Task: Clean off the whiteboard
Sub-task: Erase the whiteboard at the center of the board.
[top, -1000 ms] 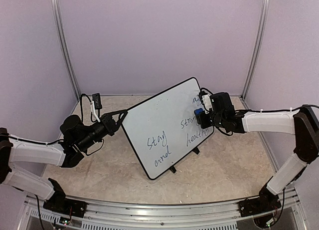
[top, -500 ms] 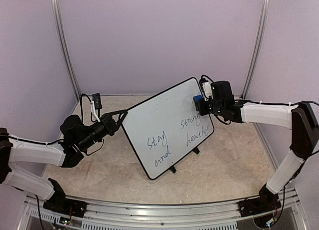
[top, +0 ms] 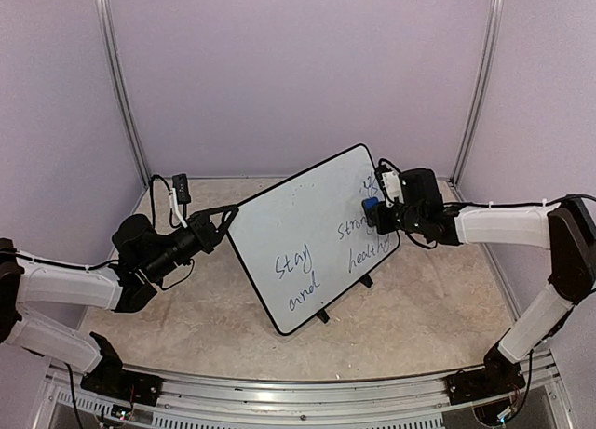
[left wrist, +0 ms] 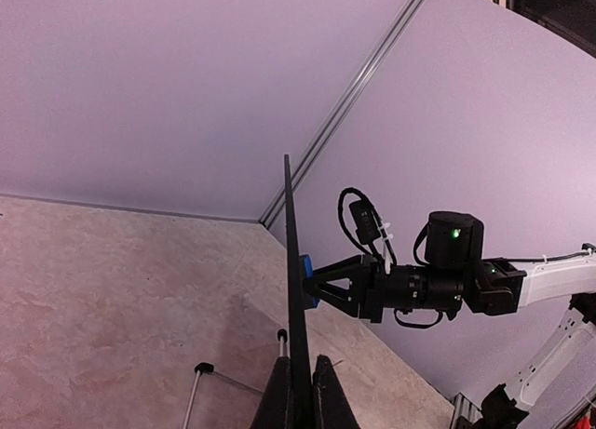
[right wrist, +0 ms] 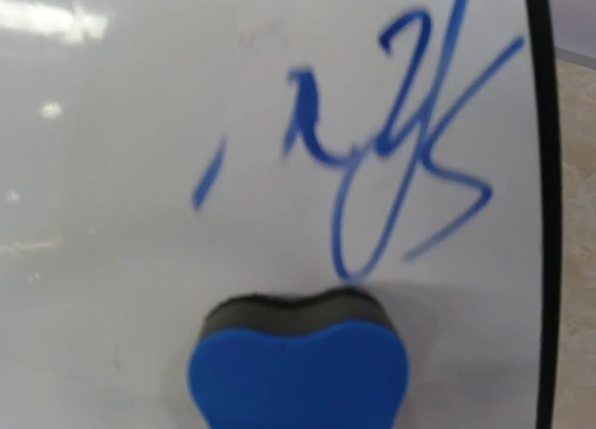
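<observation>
Top external: whiteboard [top: 289, 220] held at left, eraser [top: 371, 205] at right

At left: left gripper [top: 226, 218] closed on the whiteboard's left edge. Centre: the whiteboard stands tilted on the tabletop [top: 186, 308], with blue handwriting [top: 296, 266] across it. At right: right gripper [top: 376, 212] clamps the blue eraser, pressed to the board's upper right.

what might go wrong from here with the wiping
The left gripper pinches only one edge of the whiteboard, so the eraser pressed near the far edge by the right gripper may swing or slip it. The eraser sits close to the black rim; a stroke could run off.
</observation>
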You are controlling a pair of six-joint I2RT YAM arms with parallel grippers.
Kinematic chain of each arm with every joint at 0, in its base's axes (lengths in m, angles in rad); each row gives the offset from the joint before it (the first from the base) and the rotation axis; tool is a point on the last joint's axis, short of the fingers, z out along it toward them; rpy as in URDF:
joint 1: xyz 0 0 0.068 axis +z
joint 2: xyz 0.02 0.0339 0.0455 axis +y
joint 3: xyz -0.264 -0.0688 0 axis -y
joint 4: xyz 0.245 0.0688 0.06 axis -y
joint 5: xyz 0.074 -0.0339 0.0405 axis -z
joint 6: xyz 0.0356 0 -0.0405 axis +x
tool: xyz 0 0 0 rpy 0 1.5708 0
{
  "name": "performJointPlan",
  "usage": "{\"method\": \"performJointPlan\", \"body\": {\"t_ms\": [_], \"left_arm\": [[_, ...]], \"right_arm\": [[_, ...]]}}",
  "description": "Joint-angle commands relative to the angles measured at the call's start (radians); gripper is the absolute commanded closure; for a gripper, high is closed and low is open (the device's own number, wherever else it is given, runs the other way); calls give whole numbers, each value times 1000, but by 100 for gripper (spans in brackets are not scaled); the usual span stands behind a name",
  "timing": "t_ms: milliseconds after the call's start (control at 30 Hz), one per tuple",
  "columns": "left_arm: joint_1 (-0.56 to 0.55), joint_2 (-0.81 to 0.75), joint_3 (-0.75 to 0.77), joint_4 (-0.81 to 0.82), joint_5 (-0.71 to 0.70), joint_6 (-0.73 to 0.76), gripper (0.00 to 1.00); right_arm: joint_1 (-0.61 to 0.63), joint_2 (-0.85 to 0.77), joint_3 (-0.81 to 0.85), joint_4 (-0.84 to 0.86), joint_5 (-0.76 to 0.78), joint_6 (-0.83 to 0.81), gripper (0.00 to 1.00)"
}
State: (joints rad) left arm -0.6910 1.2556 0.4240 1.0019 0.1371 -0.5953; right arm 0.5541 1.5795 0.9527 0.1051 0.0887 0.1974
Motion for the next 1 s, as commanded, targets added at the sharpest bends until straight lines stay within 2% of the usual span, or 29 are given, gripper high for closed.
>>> {"method": "performJointPlan", "body": {"t_ms": [0,200,567,667,967], "left_arm": [[-31,-8,21,44,210,88,100],[-31,-22,18,33,200,96,100],[-31,-20,19,42,208,90,100],[-31,-15,21,43,209,88,100],[-31,-22,18,36,207,92,100]], "right_arm": [[5,51,115,-40,-16,-17,77],[6,91,207,-80,-7,-26,77],[-4,12,-4,-39,28,-3,77],[-11,5,-17,-35,28,-2,77],[-21,66,147,-70,19,-21,77]]}}
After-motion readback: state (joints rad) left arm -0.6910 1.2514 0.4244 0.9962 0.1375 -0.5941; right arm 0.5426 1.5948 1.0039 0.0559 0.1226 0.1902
